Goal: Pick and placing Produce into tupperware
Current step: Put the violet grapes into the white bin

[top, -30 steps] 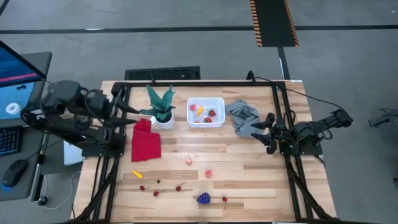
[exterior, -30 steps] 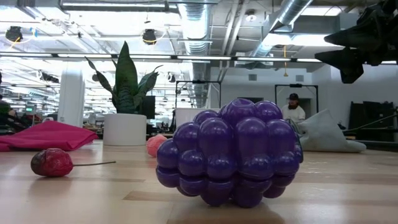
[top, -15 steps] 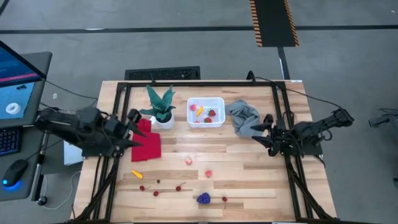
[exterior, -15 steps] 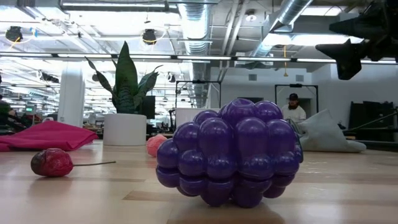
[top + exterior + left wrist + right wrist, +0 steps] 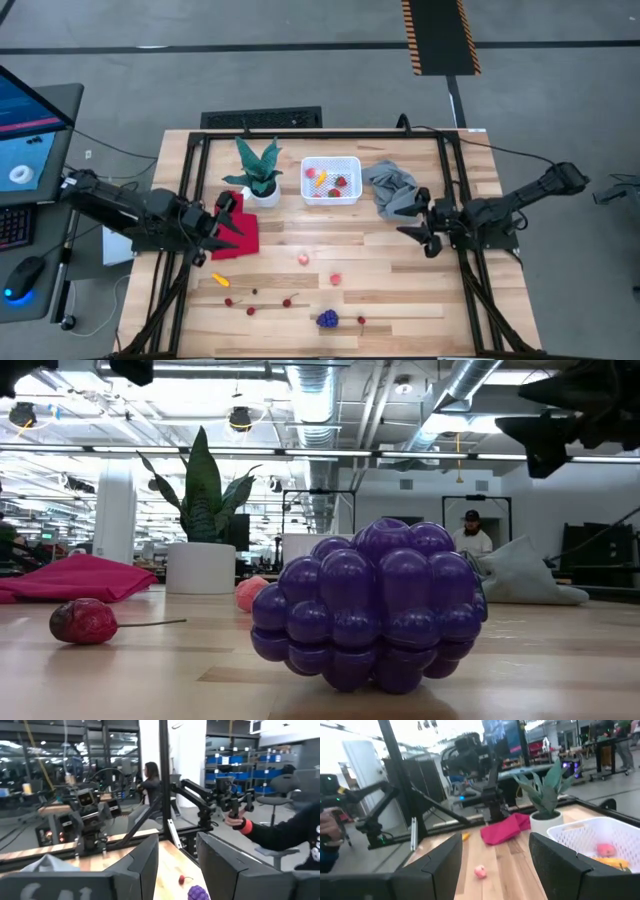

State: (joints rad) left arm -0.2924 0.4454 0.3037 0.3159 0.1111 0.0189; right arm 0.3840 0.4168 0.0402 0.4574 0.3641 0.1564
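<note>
The white tupperware (image 5: 331, 180) sits at the far middle of the table and holds some red, pink and yellow produce. Loose produce lies on the near half: a pink ball (image 5: 303, 259), a strawberry (image 5: 335, 279), a yellow piece (image 5: 220, 280), several cherries (image 5: 250, 310) and the purple grape bunch (image 5: 326, 319), which fills the low view (image 5: 370, 610). My left gripper (image 5: 234, 223) is open above the red cloth's near part. My right gripper (image 5: 408, 224) is open above the table beside the grey cloth. Neither touches anything.
A potted plant (image 5: 259, 172) stands left of the tupperware, with the red cloth (image 5: 234, 230) in front of it. A crumpled grey cloth (image 5: 390, 188) lies right of the tupperware. A black frame (image 5: 320, 133) rims the table. People show in the room beyond.
My left arm has dropped and stretched out; its gripper moved from beside the plant toward the table's near edge, over the red cloth. My right gripper has shifted a little toward the table's left. No produce has moved.
</note>
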